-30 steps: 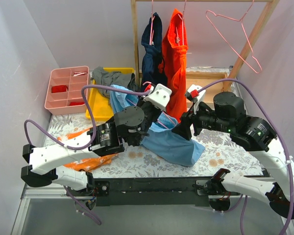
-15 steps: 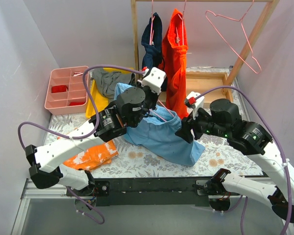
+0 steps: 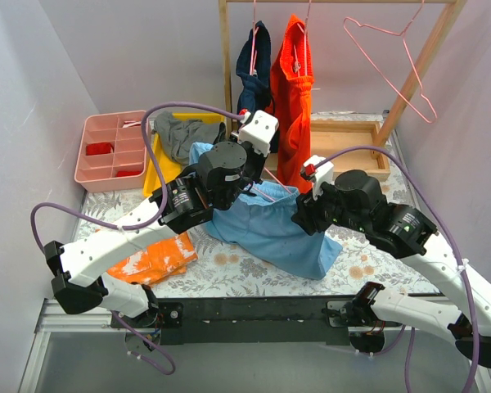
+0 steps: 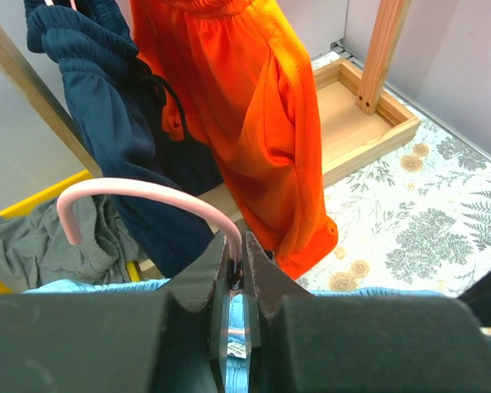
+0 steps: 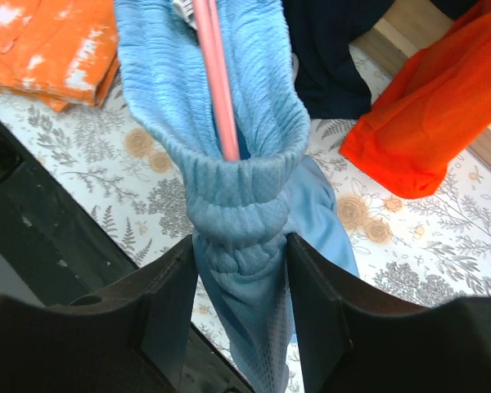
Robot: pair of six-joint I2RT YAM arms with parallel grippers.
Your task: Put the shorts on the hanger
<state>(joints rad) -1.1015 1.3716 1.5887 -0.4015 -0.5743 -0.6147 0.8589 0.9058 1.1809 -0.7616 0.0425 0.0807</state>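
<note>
The shorts (image 3: 270, 233) hang lifted between both arms, their lower edge seemingly resting on the surface (image 3: 229, 264). The hanger (image 5: 217, 82) runs inside their waistband. The right jaws are part open around the bunched waistband at one end, and the left jaws are pressed onto the thin wire just below the hook (image 4: 139, 192). With the fabric gathered to one side, letting go could let it slide off the sloping wire. The wire may also twist in the left jaws, or the hook may snag the orange shorts (image 4: 245, 106) close by.
</note>
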